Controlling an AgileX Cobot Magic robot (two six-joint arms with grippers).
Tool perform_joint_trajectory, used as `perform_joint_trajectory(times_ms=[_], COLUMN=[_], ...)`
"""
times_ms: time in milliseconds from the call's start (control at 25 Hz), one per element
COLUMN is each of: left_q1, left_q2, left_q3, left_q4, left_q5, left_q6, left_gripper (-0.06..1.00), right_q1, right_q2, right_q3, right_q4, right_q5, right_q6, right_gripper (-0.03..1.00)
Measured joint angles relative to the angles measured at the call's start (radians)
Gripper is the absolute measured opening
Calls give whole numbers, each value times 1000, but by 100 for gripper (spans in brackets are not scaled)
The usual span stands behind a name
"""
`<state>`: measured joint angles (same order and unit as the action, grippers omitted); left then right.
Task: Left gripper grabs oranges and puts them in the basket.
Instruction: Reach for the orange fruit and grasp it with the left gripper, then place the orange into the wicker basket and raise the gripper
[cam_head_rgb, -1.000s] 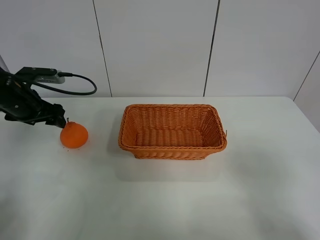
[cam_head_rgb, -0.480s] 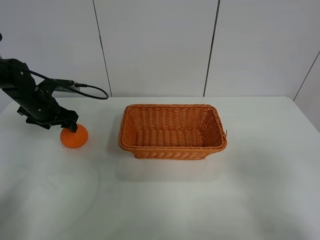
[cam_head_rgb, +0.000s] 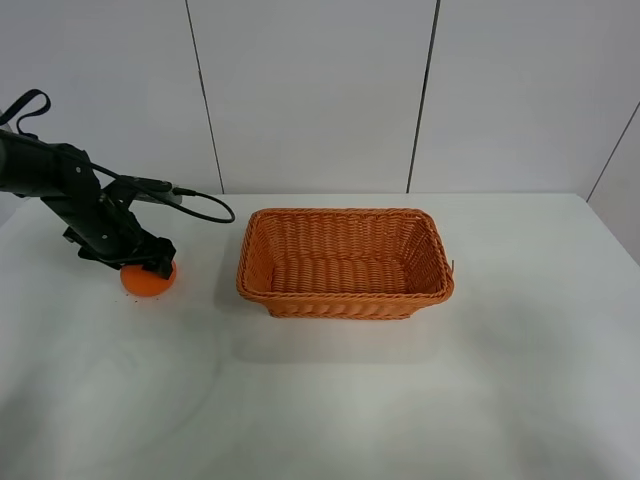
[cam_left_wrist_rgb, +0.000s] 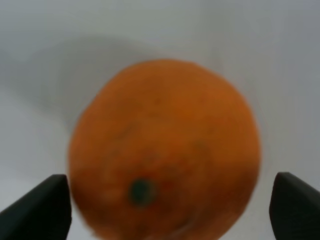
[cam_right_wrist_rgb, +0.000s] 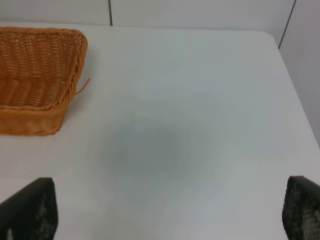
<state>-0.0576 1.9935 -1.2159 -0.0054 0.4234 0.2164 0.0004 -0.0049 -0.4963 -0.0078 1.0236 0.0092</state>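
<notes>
White tabletop (cam_head_rgb: 330, 400), plain panelled wall behind. On my feed the left gripper (cam_head_rgb: 150, 263) is down over the orange (cam_head_rgb: 148, 283), fingers spread wide either side of it, not squeezing. The orange sits on the table left of the basket (cam_head_rgb: 345, 303), not touching it, and the right gripper (cam_right_wrist_rgb: 165, 212) is splayed wide too.

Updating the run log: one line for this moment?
left gripper open around orange | orange on table | basket empty | right gripper open, holding nothing
</notes>
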Motion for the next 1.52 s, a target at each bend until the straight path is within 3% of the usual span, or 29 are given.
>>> perform_joint_trajectory(times_ms=[200, 320, 520, 640, 1120, 1520], left_q1=[-27, -25, -24, -24, -25, -25], left_q2=[23, 23, 23, 23, -49, -277], left_q3=[-2, -6, -6, -9, -9, -6], left_q4=[5, 5, 23, 39, 49, 36], left_q5=[-10, -18, -18, -15, 28, 126], left_q6=[7, 8, 9, 10, 10, 10], left_gripper=[90, 84, 35, 13, 12, 12], right_q1=[0, 0, 0, 0, 0, 0], right_q2=[0, 0, 0, 0, 0, 0], right_q3=[0, 0, 0, 0, 0, 0], right_q4=[0, 0, 0, 0, 0, 0], right_q5=[0, 0, 0, 0, 0, 0], right_q6=[0, 0, 0, 0, 0, 0], right_gripper=[69, 69, 69, 69, 69, 69])
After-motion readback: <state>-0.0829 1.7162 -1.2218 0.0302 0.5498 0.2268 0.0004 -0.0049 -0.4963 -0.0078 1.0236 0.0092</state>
